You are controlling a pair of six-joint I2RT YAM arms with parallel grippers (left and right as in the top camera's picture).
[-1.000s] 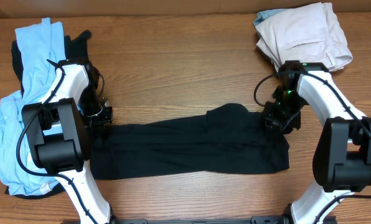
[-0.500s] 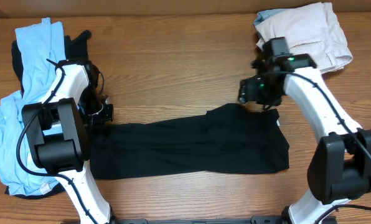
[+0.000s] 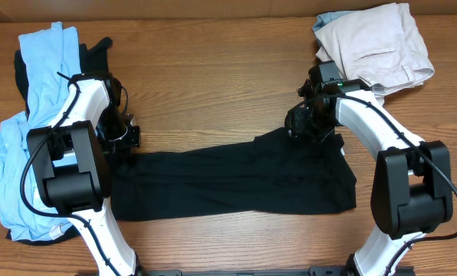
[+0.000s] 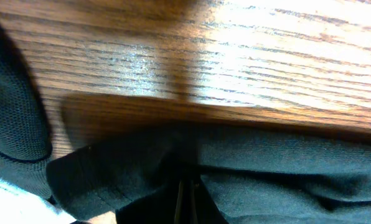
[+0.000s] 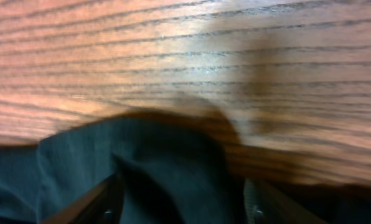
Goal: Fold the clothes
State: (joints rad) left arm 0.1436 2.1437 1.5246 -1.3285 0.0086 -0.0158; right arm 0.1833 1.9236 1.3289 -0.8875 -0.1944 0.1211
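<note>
The black T-shirt [image 3: 228, 184] lies as a band across the frame's lower centre. The left gripper [image 3: 126, 142] pinches its left end, likely as an anchor. The right gripper [image 3: 299, 125], jaws apart and empty, straddles the shirt's upper-right hump, seemingly to pinch it.

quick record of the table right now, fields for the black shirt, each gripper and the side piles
garment: black T-shirt, folded into a long strip, flat on the table
left gripper: shut on the strip's left end
right gripper: open, at the strip's upper right corner, black cloth between its fingers
left pile: light blue shirt over dark cloth
right pile: white folded cloth, far right corner
fold: strip not yet folded end to end
</note>
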